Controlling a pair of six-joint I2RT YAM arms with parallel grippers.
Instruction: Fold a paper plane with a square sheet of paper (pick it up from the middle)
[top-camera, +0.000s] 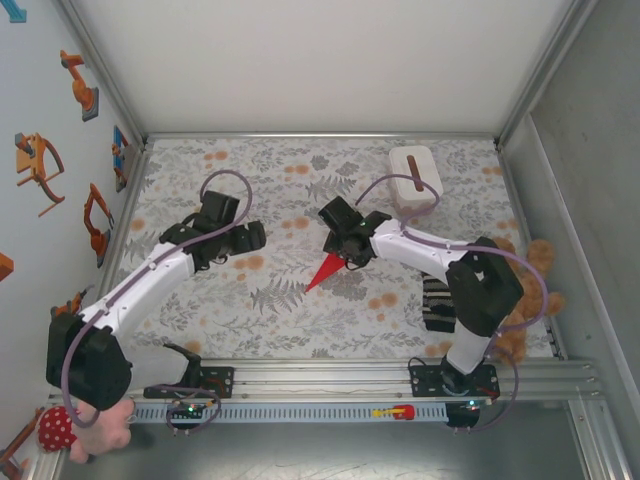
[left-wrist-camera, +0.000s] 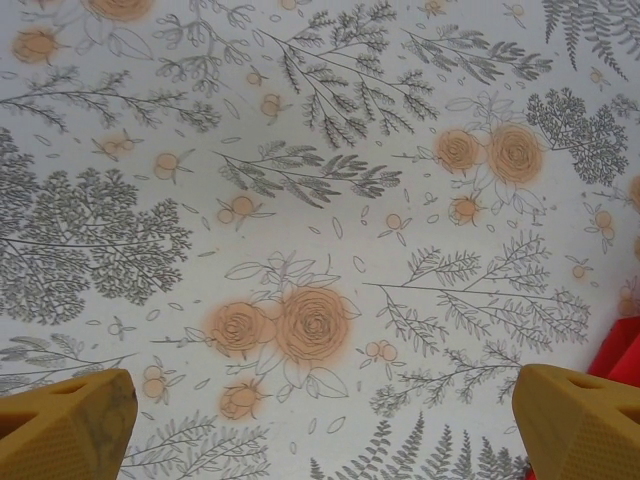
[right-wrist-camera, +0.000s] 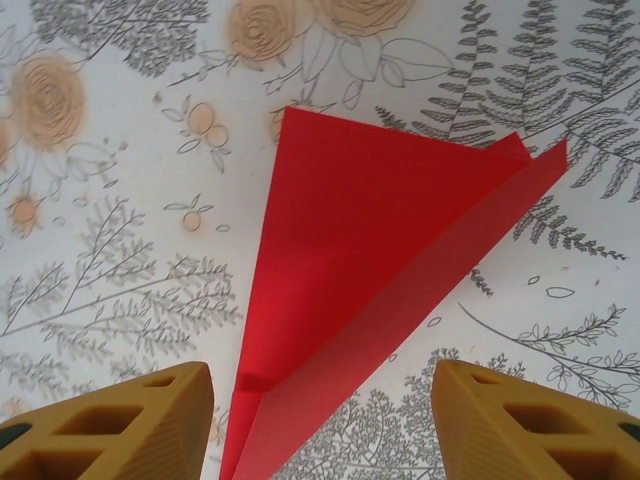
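The small, bright red folded paper plane lies on the floral tabletop below the right end effector, whose fingers are parted and grip nothing. The left end effector is spread wide and empty. A white rectangular box sits behind; the contents of its dark slot cannot be seen.

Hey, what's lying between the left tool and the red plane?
Nothing: from the left tool to the plane the flowered cloth is bare, as the top view shows.

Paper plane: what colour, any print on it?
The paper plane is plain bright red, no print; best seen in the right wrist view.
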